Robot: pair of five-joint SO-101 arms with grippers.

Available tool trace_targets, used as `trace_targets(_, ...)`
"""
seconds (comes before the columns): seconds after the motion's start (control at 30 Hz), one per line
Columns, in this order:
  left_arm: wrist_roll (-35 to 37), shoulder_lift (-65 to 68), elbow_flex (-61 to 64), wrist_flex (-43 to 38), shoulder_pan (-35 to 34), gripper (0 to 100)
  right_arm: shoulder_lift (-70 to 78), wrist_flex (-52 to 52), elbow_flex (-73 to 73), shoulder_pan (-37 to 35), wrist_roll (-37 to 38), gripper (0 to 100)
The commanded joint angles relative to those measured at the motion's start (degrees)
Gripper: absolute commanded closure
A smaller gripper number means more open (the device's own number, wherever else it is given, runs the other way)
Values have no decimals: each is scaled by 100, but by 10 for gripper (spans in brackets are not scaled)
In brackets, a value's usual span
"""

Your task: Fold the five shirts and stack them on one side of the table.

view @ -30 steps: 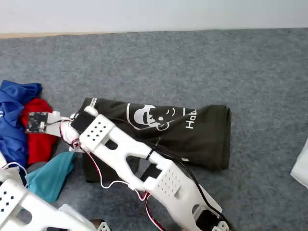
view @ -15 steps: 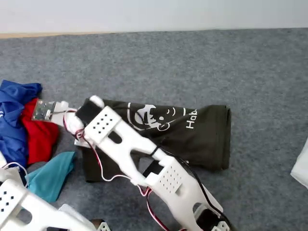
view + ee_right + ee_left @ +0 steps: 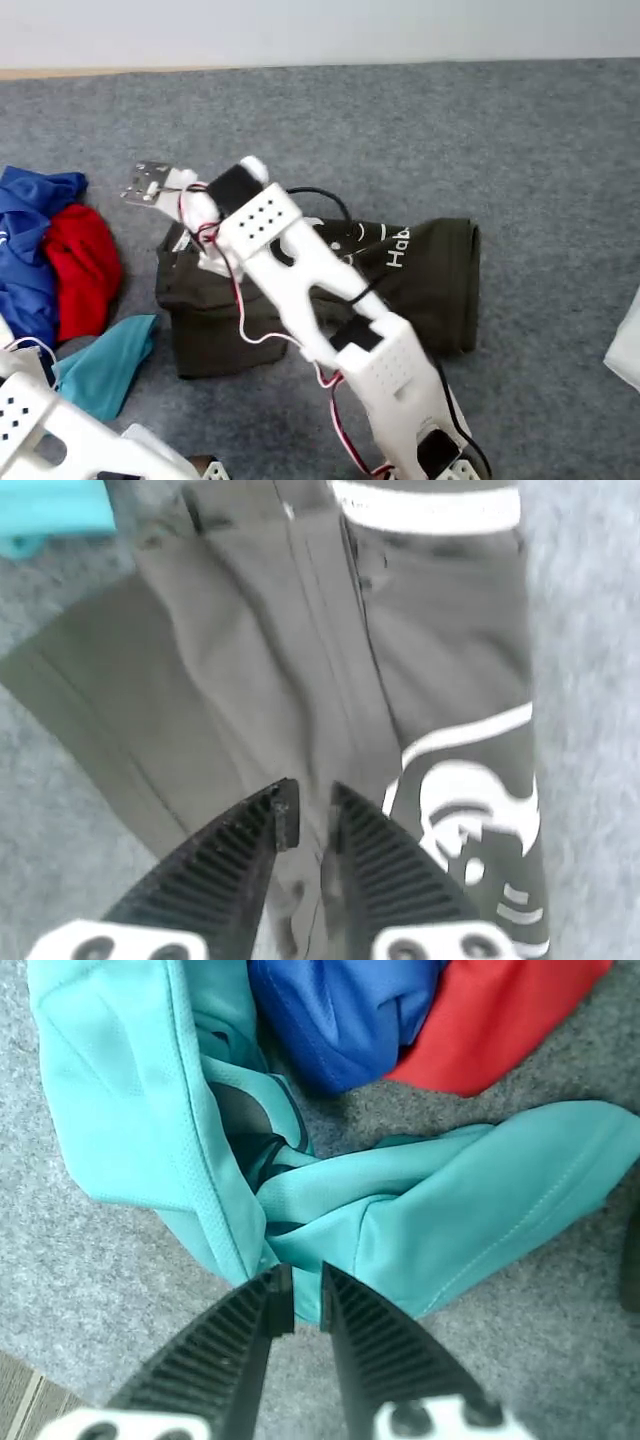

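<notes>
Grey felt covers the counter point(image 3: 420, 130). Over it the left fingers point(image 3: 240, 1350) stand a slit apart, empty, tips at the edge of the crumpled teal shirt point(image 3: 480, 1200); the blue shirt point(image 3: 340, 1010) and red shirt point(image 3: 500, 1020) lie heaped just beyond. The right fingers point(image 3: 235, 865), likewise barely parted and empty, hang above the dark olive shirt point(image 3: 250, 680), spread mid-counter.
</notes>
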Motion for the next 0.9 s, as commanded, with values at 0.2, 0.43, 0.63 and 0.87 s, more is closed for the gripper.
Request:
trace_targets(0.2, 18, -114, -75, -114, 62, 944, -2009, 233, 2576, 435, -88, 989)
trace_targets(0.43, 18, -114, -75, -114, 70, 944, -2932, -171, 4484, 1147, -79, 989)
trace_targets(0.63, 18, -114, -75, -9, 62, 944, -3881, -391, 5626, 1868, -316, 987)
trace_targets(0.87, 18, -114, -75, 132, 62, 944, -4321, -382, 6171, 2149, -1776, 989)
